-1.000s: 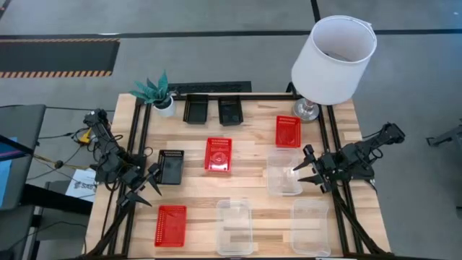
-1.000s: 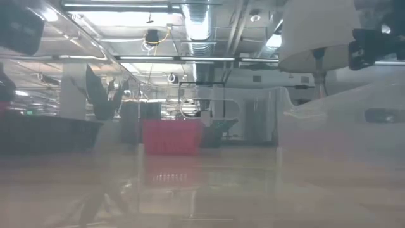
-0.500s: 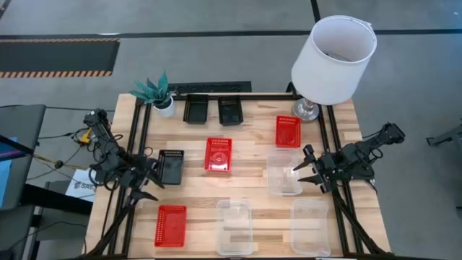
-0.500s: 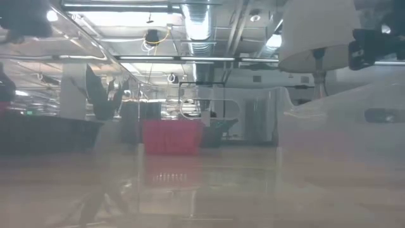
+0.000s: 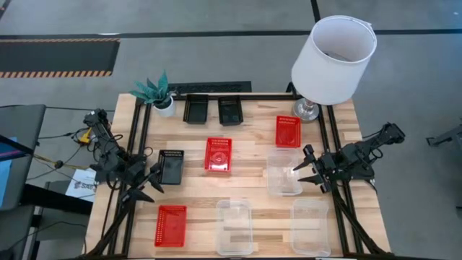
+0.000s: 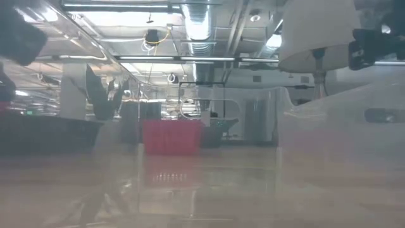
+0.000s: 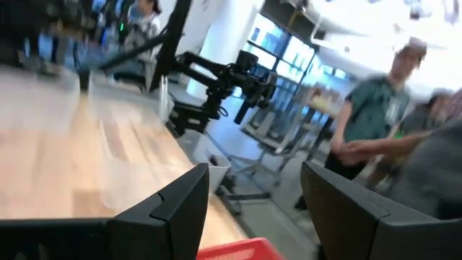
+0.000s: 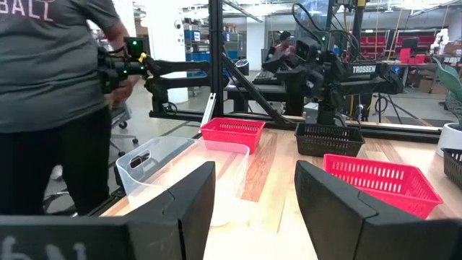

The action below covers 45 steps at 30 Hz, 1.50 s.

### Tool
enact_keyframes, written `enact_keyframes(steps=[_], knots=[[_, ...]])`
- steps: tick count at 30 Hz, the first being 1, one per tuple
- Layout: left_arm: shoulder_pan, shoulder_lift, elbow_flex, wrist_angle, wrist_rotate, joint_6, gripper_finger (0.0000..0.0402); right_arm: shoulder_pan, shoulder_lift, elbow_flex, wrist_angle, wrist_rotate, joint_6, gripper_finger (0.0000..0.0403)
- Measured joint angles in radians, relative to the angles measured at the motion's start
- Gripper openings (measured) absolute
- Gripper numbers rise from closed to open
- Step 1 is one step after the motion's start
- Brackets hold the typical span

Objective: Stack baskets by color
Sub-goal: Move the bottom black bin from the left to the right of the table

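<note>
Visibly, all nine baskets lie unstacked and hold nothing.

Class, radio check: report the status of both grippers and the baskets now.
Left gripper open beside black basket. Right gripper open at clear basket. Nothing stacked, all baskets separate. No obstruction seen.

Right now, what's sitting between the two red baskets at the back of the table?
Nothing. In the high view, only bare wood lies between the middle red basket and the red basket near the lamp.

Spread fingers above red basket
</note>
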Motion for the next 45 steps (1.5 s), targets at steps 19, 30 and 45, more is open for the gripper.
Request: enact_keyframes(steps=[19, 30, 45], knots=[[0.0, 0.002, 0.0, 0.027, -0.42, -0.485, 0.0209, 0.0, 0.0, 0.0, 0.0, 0.0, 0.0, 0.0214], [0.003, 0.001, 0.0, 0.236, -0.72, -0.606, 0.0209, -0.039, 0.0, 0.0, 0.203, 0.056, 0.272, 0.0214], [0.102, 0.252, 0.319, 0.378, -0.677, -0.276, 0.0209, -0.108, 0.0, 0.002, 0.608, 0.093, 0.372, 0.0214]])
